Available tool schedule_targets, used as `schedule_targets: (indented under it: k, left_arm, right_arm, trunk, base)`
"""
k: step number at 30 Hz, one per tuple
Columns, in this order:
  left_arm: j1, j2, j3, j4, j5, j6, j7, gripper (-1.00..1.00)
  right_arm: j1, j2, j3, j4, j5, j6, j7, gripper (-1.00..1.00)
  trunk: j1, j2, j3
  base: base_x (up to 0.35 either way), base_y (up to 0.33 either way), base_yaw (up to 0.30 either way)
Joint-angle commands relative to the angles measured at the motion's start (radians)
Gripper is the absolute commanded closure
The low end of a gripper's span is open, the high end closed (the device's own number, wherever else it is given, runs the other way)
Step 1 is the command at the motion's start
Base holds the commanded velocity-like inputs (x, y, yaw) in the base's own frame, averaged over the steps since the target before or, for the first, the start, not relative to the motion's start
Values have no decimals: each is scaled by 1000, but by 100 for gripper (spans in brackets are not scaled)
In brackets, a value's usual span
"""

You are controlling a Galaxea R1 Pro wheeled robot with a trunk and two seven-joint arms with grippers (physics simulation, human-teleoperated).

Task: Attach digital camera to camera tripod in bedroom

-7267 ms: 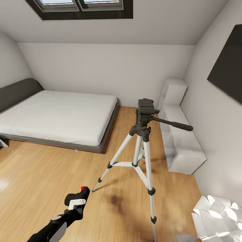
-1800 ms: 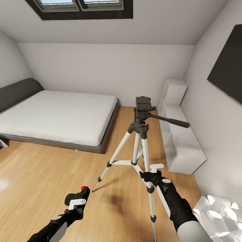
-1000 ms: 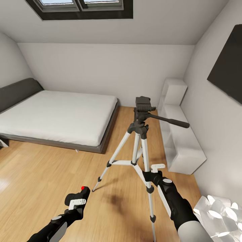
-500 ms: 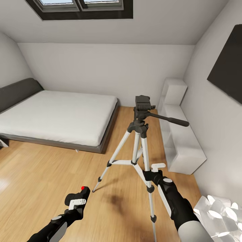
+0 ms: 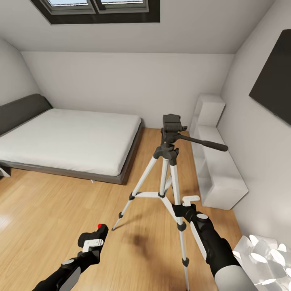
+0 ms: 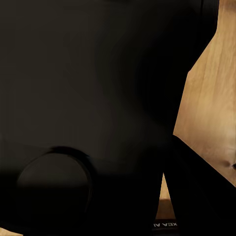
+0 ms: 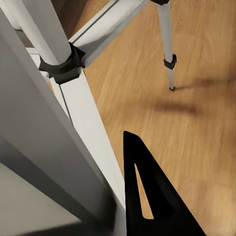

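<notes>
Robot in a bedroom, holding a camera beside a tripod.
The left gripper [image 5: 92,239] clamps the digital camera [image 5: 95,235] low over the wood floor [image 5: 48,210]; the right gripper [image 5: 184,205] grips a leg of the standing camera tripod [image 5: 167,161].

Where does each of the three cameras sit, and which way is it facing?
Head view: high on the robot, facing down into the bedroom at the bed and camera tripod; both arms show, left gripper holding the digital camera, right gripper.
Left wrist view: facing the dark digital camera pressed close, wood floor beyond.
Right wrist view: facing a tripod leg; one dark finger shows.
Shared: head and right wrist views both show the tripod.
</notes>
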Motion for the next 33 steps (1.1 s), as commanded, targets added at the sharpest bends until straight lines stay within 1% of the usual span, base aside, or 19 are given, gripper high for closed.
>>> schedule_targets:
  k: [1, 6, 10, 11, 14, 15, 19, 20, 22, 24, 25, 28, 29, 32, 33]
  left_arm:
    - [-1, 1, -4, -2, 7, 4, -2, 100]
    - [-1, 3, -3, -33, 7, 7, -2, 100]
    - [-1, 10, 2, -117, 7, 21, 0, 100]
    - [-1, 18, 2, -157, 7, 27, 1, 100]
    - [-1, 33, 4, -213, 9, 42, 2, 100]
    - [-1, 44, 5, -248, 11, 59, 2, 100]
    - [-1, 73, 14, -334, 14, 113, 3, 100]
    - [-1, 89, 30, -393, 14, 150, 5, 100]
    - [-1, 104, 57, -464, 15, 196, 5, 100]
    - [-1, 116, 95, -543, 15, 249, 6, 100]
    - [-1, 124, 141, -627, 12, 308, 7, 100]
    - [-1, 129, 218, -748, 9, 402, 9, 100]
    - [-1, 132, 269, -820, 6, 464, 10, 100]
    - [-1, 134, 340, -911, 4, 539, 11, 100]
    - [-1, 136, 382, -962, 3, 571, 12, 100]
  right_arm:
    - [-1, 0, -1, -3, 6, 5, 5, 100]
    - [0, 0, 0, -5, 6, 3, 6, 100]
    - [-1, 1, 0, -6, 6, 2, 6, 100]
    - [-1, 1, 0, -6, 6, 2, 6, 100]
    - [0, 2, 0, -6, 6, 2, 6, 100]
    - [0, 2, 0, -6, 7, 2, 5, 100]
    - [0, 2, 0, -6, 7, 2, 5, 100]
    - [0, 2, 0, -6, 7, 2, 5, 100]
    - [0, 2, 0, -6, 8, 2, 5, 100]
    - [0, 2, 0, -5, 8, 2, 4, 100]
    - [0, 3, 0, -5, 9, 2, 4, 100]
    - [0, 4, 1, -5, 9, 2, 4, 100]
    - [0, 4, 1, -5, 9, 2, 4, 100]
    - [1, 5, 1, -5, 9, 2, 4, 100]
    - [1, 5, 1, -5, 9, 2, 4, 100]
  trunk:
    - [0, -2, -2]
    - [0, -2, -2]
    - [0, -2, -2]
    - [0, -2, -2]
    - [0, -2, -2]
    - [0, -2, -2]
    - [0, -2, -2]
    - [0, -2, -2]
    - [0, -2, -2]
    - [0, -2, -2]
    - [0, -2, -2]
    - [0, -2, -2]
    - [0, -2, -2]
    - [0, -2, -2]
    - [0, -2, -2]
  base:
    - [0, 0, 0]
    - [0, 0, 0]
    - [0, 0, 0]
    - [0, 0, 0]
    - [0, 0, 0]
    - [0, 0, 0]
    - [0, 0, 0]
    - [0, 0, 0]
    - [0, 0, 0]
    - [0, 0, 0]
    - [0, 0, 0]
    - [0, 0, 0]
    - [0, 0, 0]
    - [0, 0, 0]
    - [0, 0, 0]
